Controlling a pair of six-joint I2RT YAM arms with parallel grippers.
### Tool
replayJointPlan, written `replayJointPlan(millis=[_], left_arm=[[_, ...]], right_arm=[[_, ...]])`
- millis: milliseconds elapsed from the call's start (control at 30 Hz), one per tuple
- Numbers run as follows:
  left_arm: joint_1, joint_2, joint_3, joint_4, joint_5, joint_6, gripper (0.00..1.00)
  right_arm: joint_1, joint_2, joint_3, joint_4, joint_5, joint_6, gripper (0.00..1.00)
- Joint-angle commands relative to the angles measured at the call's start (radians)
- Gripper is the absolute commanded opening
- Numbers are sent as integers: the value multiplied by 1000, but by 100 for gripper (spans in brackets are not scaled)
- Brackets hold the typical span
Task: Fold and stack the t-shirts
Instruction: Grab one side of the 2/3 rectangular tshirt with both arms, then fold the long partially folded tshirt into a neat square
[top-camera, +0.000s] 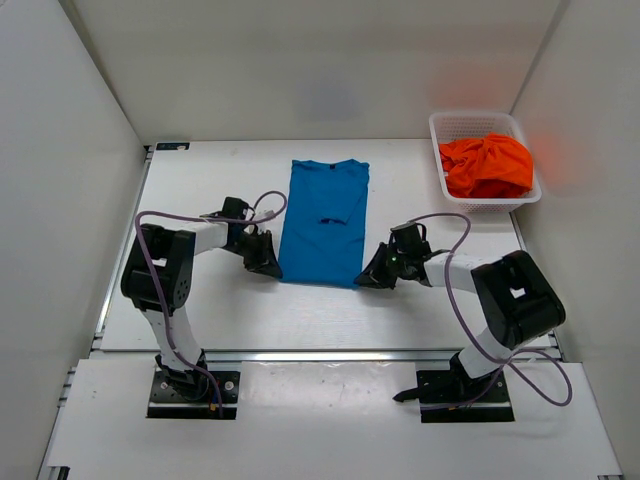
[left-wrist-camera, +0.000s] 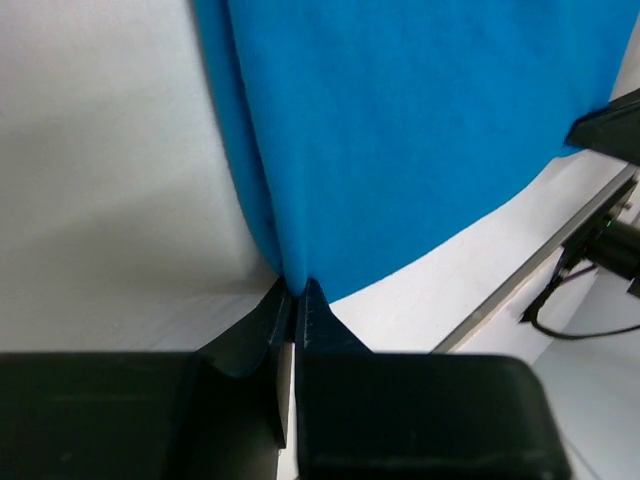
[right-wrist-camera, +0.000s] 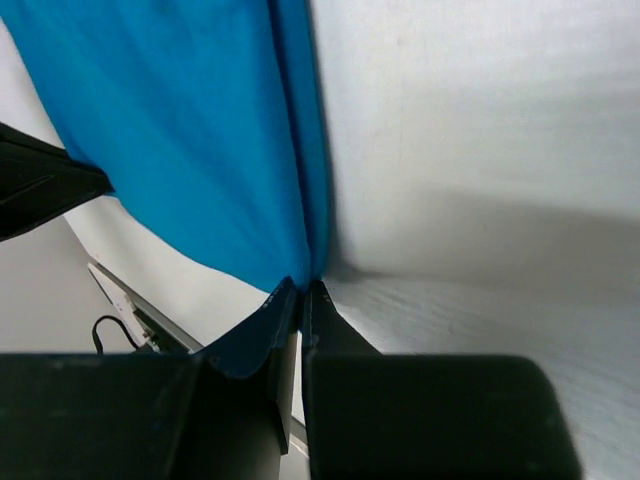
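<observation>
Pinching blue t-shirt (top-camera: 322, 225) at near hem: left jaws clamp left corner, right jaws apparently right corner.

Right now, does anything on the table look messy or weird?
Only the orange t-shirt: it sits crumpled in a heap in the white basket at the far right corner, unfolded. The blue t-shirt lies flat, its near corners pinched by the left gripper and right gripper.
</observation>
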Motion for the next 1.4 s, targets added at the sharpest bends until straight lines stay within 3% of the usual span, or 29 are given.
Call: replayJointPlan(millis=[0,233,433,567,767,967,1367], left_arm=[[-11,-70,-27,-95,25,66,10],[-33,-124,0,-388,53,251,11],[-44,-210,-12,-580,43,385,11],[-19,-253,58,-708,41,501,11],[13,-329,134,-787,113,506,11],[41,-271,295,-781,141,451,10],[79,51,726,-654,164,339,10]], right_arm=[[-13,-92,-23,-5,-17,-7,0],[28,-251,-22,-214,9,-112,0],[88,-400,-48,-358,21,-126,0],[116,-504,-28,-473,21,-129,0],[84,-566,61,-541,-43,-113,0],[10,-411,289,-582,-112,-189,0],[-107,52,701,-570,-180,-333,0]])
